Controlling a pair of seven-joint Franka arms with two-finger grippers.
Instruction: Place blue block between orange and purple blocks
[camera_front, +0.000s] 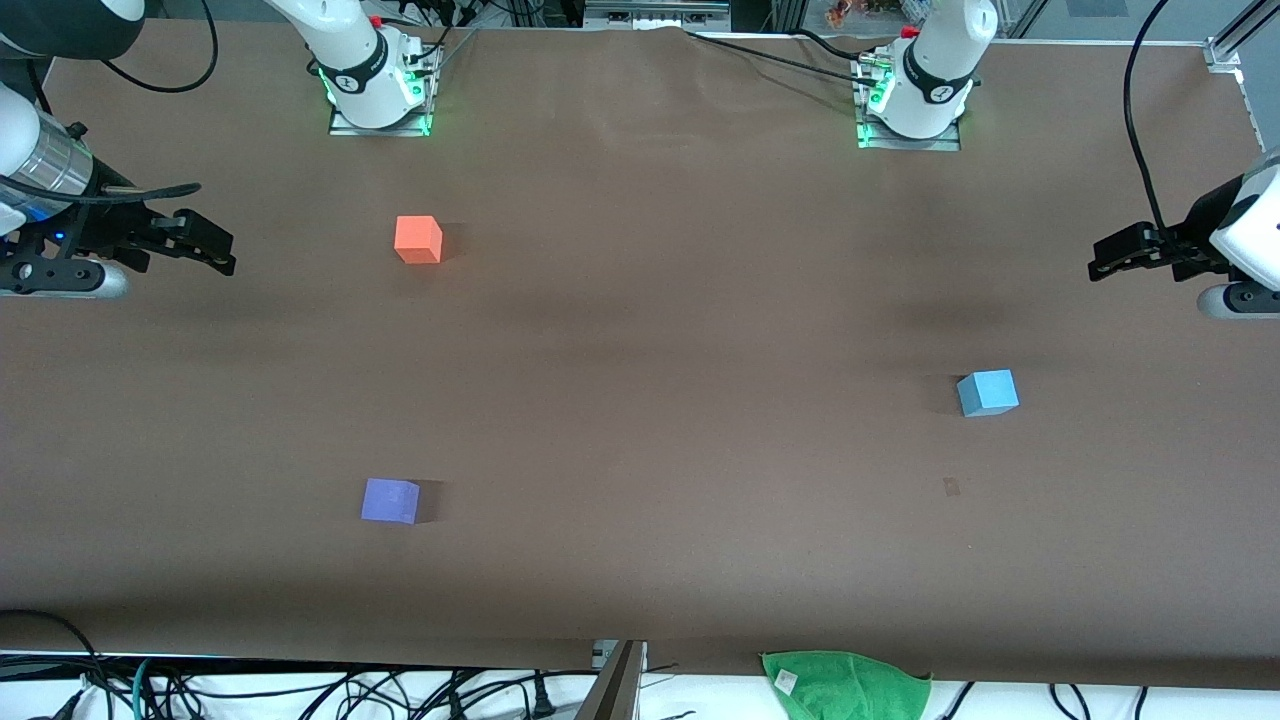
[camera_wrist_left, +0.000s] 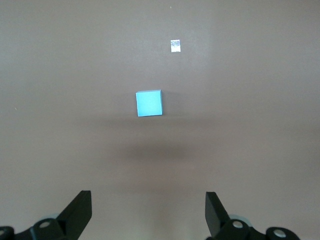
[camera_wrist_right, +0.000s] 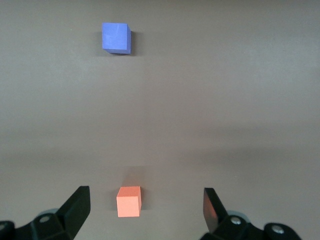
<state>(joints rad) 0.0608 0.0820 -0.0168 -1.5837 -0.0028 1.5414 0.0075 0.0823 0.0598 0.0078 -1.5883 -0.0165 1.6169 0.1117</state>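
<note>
Nearest to the front camera we see a green cloth (camera_front: 846, 683) at the edge of the worktop (camera_front: 640, 400). Next comes the purple block (camera_front: 390, 500), toward the right arm's end. The blue block (camera_front: 987, 392) lies a little farther from the camera, toward the left arm's end and well apart from the two others; a small pale mark (camera_front: 951, 486) is near it. The orange block (camera_front: 418, 240) is farthest, in line with the purple one, and the gap between them is free.

The left end effector (camera_front: 1105, 262) hangs over its end of the worktop, fingers spread wide and holding nothing. The right end effector (camera_front: 220, 252) waits the same way, wide apart and without load.

We judge the blue cube to be light, stiff and matte, so not slippery. We would take it from above on two opposite flat faces.
</note>
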